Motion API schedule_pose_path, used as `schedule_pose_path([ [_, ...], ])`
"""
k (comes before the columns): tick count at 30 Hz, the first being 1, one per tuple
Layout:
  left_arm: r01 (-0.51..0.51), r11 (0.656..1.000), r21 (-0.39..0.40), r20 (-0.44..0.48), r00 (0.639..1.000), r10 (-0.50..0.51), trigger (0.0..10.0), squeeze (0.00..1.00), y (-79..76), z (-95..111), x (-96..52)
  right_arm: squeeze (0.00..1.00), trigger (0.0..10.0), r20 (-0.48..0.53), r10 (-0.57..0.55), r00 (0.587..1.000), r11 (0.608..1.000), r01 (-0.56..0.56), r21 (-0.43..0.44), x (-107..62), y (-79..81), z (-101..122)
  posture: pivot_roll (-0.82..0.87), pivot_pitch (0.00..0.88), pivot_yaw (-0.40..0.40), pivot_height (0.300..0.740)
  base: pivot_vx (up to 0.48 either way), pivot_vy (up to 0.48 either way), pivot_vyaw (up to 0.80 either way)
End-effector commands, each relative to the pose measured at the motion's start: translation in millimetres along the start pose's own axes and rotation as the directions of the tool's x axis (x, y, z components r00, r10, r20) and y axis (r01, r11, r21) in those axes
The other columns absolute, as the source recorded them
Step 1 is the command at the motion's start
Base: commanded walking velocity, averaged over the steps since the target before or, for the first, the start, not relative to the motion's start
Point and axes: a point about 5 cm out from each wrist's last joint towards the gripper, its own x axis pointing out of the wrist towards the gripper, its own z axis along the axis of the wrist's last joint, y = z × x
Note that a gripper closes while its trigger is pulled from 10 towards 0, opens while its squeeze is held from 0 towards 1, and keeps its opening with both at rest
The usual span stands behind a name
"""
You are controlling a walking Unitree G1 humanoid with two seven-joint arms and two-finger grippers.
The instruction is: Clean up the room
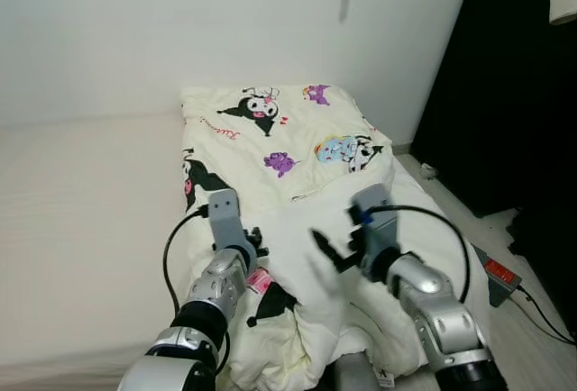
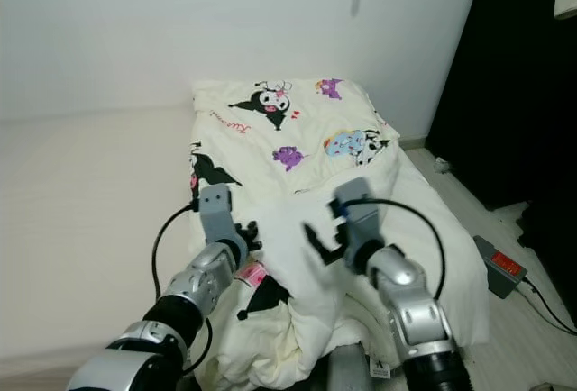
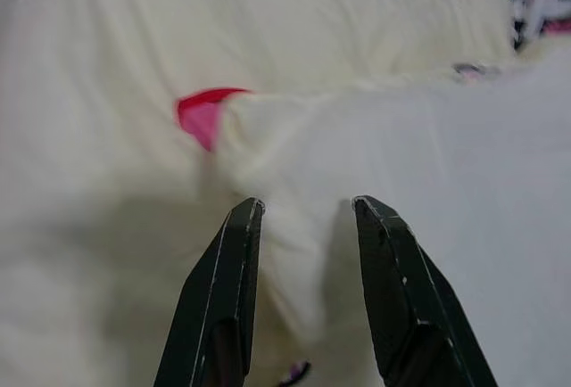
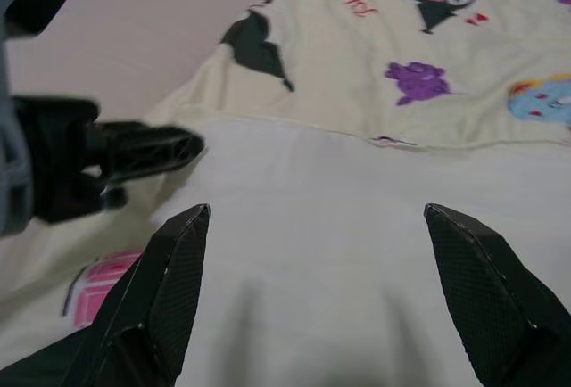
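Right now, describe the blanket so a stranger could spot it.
Find the bed's cream mattress against the white wall. On its right side lies the blanket, pale yellow with black, purple and blue cartoon prints; nothing else there is patterned.

Left gripper (image 3: 303, 213): arm extended forward, fingers narrowly parted. Right gripper (image 4: 317, 218): arm extended, fingers spread wide.

Head views look down at the blanket (image 1: 297, 157); wrist views hover close above it.
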Motion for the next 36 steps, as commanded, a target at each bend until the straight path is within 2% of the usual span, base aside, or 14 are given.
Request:
schedule_pose_path([
  [1,-0.057,0.998,-0.024,0.085,0.995,0.059,10.0,0.0,13.6,21.0,1.8,0.0,10.0,-0.044,-0.002,0.999,0.999,0.0,-0.039,6.4,4.6,-5.3,-0.19,0.044,0.025,0.567,0.0,0.0,0.0],
  [2,-0.089,0.995,-0.036,0.136,0.986,0.093,10.0,0.0,22.8,33.8,1.8,0.0,10.0,-0.058,-0.012,0.998,0.998,0.008,-0.065,12.1,5.8,-6.3,-0.17,0.048,0.022,0.567,0.0,0.0,0.0],
  [5,-0.115,0.992,-0.043,0.179,0.976,0.121,10.0,0.0,31.3,45.2,1.4,0.0,10.0,-0.064,-0.023,0.998,0.996,0.018,-0.088,17.9,6.2,-6.1,-0.17,0.048,0.022,0.567,0.0,0.0,0.0],
  [6,-0.152,0.988,-0.038,0.247,0.956,0.157,10.0,0.0,46.4,63.6,-0.8,0.0,10.0,-0.058,-0.034,0.998,0.993,0.027,-0.111,29.0,5.9,-2.4,-0.14,0.063,0.011,0.567,0.0,0.0,0.0],
  [7,-0.152,0.988,-0.038,0.247,0.956,0.157,10.0,0.0,46.4,63.6,-0.8,0.0,10.0,-0.058,-0.034,0.998,0.993,0.027,-0.111,29.0,5.9,-2.4,-0.14,0.063,0.011,0.567,0.0,0.0,0.0],
  [10,-0.247,0.969,0.006,0.369,0.901,0.228,10.0,0.0,84.8,95.2,-14.1,0.0,10.0,-0.056,-0.052,0.997,0.978,0.039,-0.203,55.8,4.8,9.1,-0.07,0.1,-0.007,0.567,0.0,0.0,0.0],
  [12,-0.261,0.965,0.014,0.38,0.894,0.237,10.0,0.0,90.7,97.0,-17.7,0.0,10.0,-0.055,-0.055,0.997,0.975,0.041,-0.218,59.7,4.3,11.5,-0.07,0.103,-0.008,0.567,0.0,0.0,0.0],
  [16,-0.29,0.956,0.036,0.376,0.891,0.256,10.0,0.0,101.7,92.5,-24.0,0.0,10.0,-0.051,-0.027,0.998,0.976,0.015,-0.219,68.3,6.6,17.5,-0.04,0.121,-0.011,0.567,0.0,0.0,0.0],
  [18,-0.309,0.949,0.055,0.358,0.894,0.27,10.0,0.0,108.6,79.8,-32.3,0.0,10.0,-0.05,0.02,0.999,0.975,-0.03,-0.219,75.2,13.5,22.4,-0.03,0.155,-0.01,0.567,0.0,0.0,0.0],
  [22,-0.316,0.946,0.068,0.337,0.9,0.276,10.0,0.0,110.7,70.0,-36.8,0.0,10.0,-0.057,0.059,0.997,0.974,-0.07,-0.216,78.7,19.7,23.7,-0.02,0.164,-0.011,0.567,0.0,0.0,0.0],
  [24,-0.318,0.943,0.103,0.302,0.913,0.275,10.0,0.0,111.7,52.8,-44.5,0.0,10.0,-0.086,0.133,0.987,0.964,-0.149,-0.221,83.5,32.4,21.6,-0.02,0.188,-0.014,0.567,0.0,0.0,0.0],
  [25,-0.318,0.943,0.103,0.302,0.913,0.275,10.0,0.0,111.7,52.8,-44.5,0.0,10.0,-0.086,0.133,0.987,0.964,-0.149,-0.221,83.5,32.4,21.6,-0.02,0.188,-0.014,0.567,0.0,0.0,0.0],
  [30,-0.313,0.943,0.111,0.259,0.925,0.276,10.0,0.0,111.5,38.6,-50.3,0.0,10.0,-0.198,0.083,0.977,0.948,-0.138,-0.286,85.3,33.2,2.4,-0.03,0.205,-0.022,0.567,0.0,0.0,0.0],
  [36,-0.296,0.948,0.118,0.247,0.933,0.26,10.0,0.0,106.6,37.5,-53.1,0.0,10.0,-0.29,0.074,0.954,0.942,-0.162,-0.292,82.0,35.6,-16.6,-0.02,0.216,-0.018,0.567,0.0,0.0,0.0],
])
